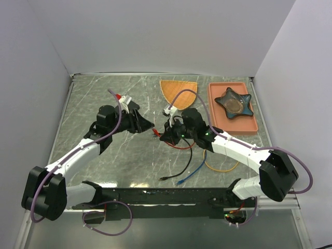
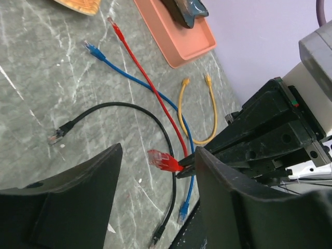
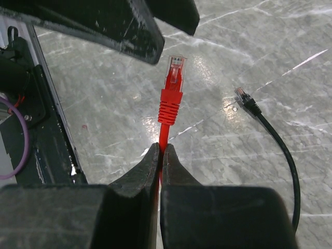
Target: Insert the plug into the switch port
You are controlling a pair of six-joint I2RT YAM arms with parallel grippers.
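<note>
We find the left hand (image 2: 158,151) just left of the red plug (image 3: 172,88). Its two black fingers (image 2: 78,197) are spread wide with nothing gripped, and in its wrist view the plug shows in the gap between them. The plug, a clear connector on a ribbed red boot, juts free beyond the fingertips of the right hand (image 3: 162,153) and points toward the left hand, over the middle of the grey marbled counter (image 1: 93,104). In the right wrist view its clear tip stands close under a black edge (image 3: 129,36), and we cannot tell whether they touch. Just right of the plug, the right hand is clamped on the red cable (image 2: 136,65) directly behind the boot, its fingers pinched together. Nearer the arm bases than the plug and a little to its right, a black cable (image 3: 281,142) curls on the counter with a blue cable (image 2: 127,75) beside it, and a yellow cable (image 2: 214,111) loops further right. Behind the plug and slightly right lies an orange woven mat (image 1: 174,91). Well to the plug's right sits a salmon tray (image 1: 218,116) carrying a dark star-shaped dish (image 1: 233,102).
</note>
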